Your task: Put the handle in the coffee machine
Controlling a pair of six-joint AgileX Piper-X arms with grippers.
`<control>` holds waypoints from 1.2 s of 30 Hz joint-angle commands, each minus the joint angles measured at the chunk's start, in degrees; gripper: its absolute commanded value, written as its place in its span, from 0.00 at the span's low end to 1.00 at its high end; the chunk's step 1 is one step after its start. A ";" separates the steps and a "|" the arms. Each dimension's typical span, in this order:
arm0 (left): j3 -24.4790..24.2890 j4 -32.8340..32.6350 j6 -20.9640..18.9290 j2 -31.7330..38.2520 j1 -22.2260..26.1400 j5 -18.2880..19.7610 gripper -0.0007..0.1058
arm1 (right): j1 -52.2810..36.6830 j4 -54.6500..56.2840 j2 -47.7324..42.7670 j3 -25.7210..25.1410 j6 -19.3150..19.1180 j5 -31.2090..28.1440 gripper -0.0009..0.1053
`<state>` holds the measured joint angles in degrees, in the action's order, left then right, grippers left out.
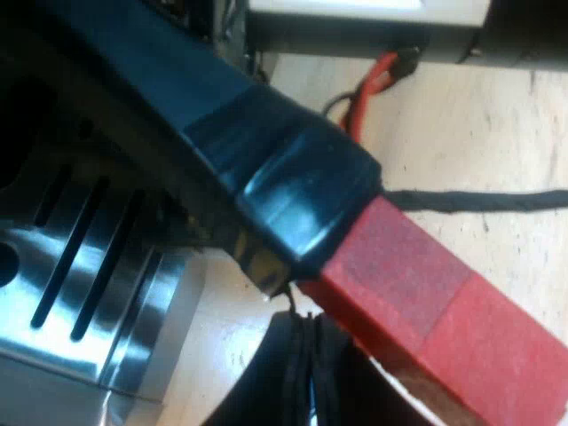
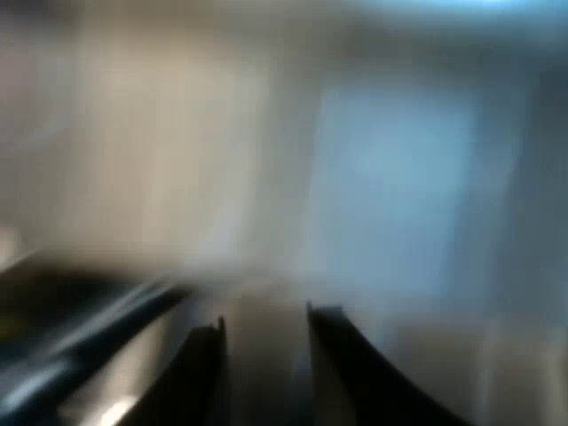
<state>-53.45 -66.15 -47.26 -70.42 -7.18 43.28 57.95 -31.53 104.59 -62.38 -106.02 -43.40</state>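
Note:
The holder's dark handle (image 1: pixel 266 169) crosses close under the left wrist camera, and its red end (image 1: pixel 444 311) points away from the espresso machine. Below it lies the machine's metal drip tray (image 1: pixel 89 293) with its long slots. My left gripper (image 1: pixel 302 355) sits just beneath the red end. Its two dark fingers lie together, and they show plainly below the handle. In the right wrist view my right gripper (image 2: pixel 264 328) stands open with nothing between its fingers, in front of blurred pale and bluish surfaces.
A pale wooden tabletop (image 1: pixel 470 133) stretches beyond the handle. A grey and white box (image 1: pixel 355 27) stands at its far side.

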 commanded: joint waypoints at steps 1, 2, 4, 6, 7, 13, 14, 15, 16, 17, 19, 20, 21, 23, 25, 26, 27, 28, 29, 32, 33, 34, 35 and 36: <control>2.50 0.64 -4.65 2.93 -1.65 8.67 0.01 | 0.39 2.89 -1.62 -2.15 2.31 8.04 0.27; 3.23 1.30 -5.46 3.40 -1.65 8.67 0.01 | 0.39 3.88 -1.84 -2.15 2.58 8.80 0.27; 4.17 1.68 -5.63 4.15 -1.65 8.67 0.01 | 0.74 4.79 -2.15 -1.92 2.77 9.16 0.27; 4.98 1.69 -5.63 4.98 -1.65 8.67 0.01 | 1.01 4.96 -2.77 -1.23 2.76 9.14 0.27; 5.35 1.80 -5.63 5.59 -1.65 8.67 0.01 | 0.99 4.97 -3.44 -0.47 3.36 9.14 0.27; 7.16 3.11 -5.21 8.76 -2.60 8.18 0.01 | 1.04 7.12 -9.57 6.41 9.00 7.57 0.27; 7.16 3.48 -5.21 9.18 -3.06 8.22 0.01 | 1.04 7.99 -10.00 6.99 9.00 7.55 0.27; 7.16 4.01 -5.20 9.46 -3.91 8.22 0.01 | 1.04 9.96 -11.33 8.11 9.00 7.57 0.27; 7.16 5.47 -6.11 9.61 -4.85 7.94 0.01 | 1.04 11.50 -12.48 9.06 9.00 7.73 0.27; 7.16 6.98 -7.23 9.59 -5.23 7.39 0.01 | 1.04 12.06 -13.19 9.68 9.00 7.74 0.27; 7.16 10.49 -9.00 9.59 -5.71 5.44 0.01 | 1.68 14.89 -16.16 12.31 9.57 7.47 0.27; 7.16 11.31 -9.57 9.59 -5.69 5.64 0.01 | 1.74 15.81 -17.01 13.02 9.60 7.47 0.27; 7.16 12.10 -10.30 9.59 -5.69 6.05 0.01 | 2.10 17.13 -18.48 14.16 9.88 7.59 0.27; 7.16 12.57 -10.72 9.59 -5.69 6.04 0.01 | 2.79 19.03 -21.60 16.51 9.86 7.59 0.27; 7.16 12.41 -10.73 9.59 -5.79 6.96 0.01 | 3.98 20.68 -24.28 17.96 9.86 7.59 0.27; 7.16 12.43 -10.73 9.59 -5.79 6.96 0.01 | 3.98 20.68 -24.28 17.96 9.86 7.59 0.27; 7.16 12.43 -10.73 9.59 -5.80 7.08 0.01 | 6.15 22.38 -28.09 19.91 9.86 7.59 0.27; 7.16 12.43 -10.73 9.59 -5.81 7.12 0.01 | 6.82 23.28 -29.16 20.13 9.86 7.59 0.27; 7.16 12.43 -10.73 9.59 -5.94 7.79 0.01 | 7.80 24.09 -30.54 20.38 9.86 7.59 0.27; 7.16 12.43 -10.73 9.59 -9.90 7.73 0.01 | 12.18 27.39 -35.35 20.43 9.86 5.60 0.27; 7.16 12.53 -10.73 9.59 -11.57 7.24 0.01 | 13.87 28.10 -36.99 20.43 9.86 3.66 0.27; 7.16 12.75 -10.90 9.59 -12.61 6.31 0.01 | 15.36 28.69 -38.57 20.43 9.86 1.43 0.27; 7.16 13.15 -11.23 9.59 -13.81 4.87 0.01 | 15.59 28.83 -38.83 20.43 9.86 1.09 0.27; 7.16 13.98 -11.80 9.59 -14.41 3.20 0.01 | 16.02 28.97 -39.37 20.43 9.86 0.71 0.27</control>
<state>-45.38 -54.36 -57.44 -61.90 -18.00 41.81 74.62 -2.95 64.84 -41.89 -96.35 -42.29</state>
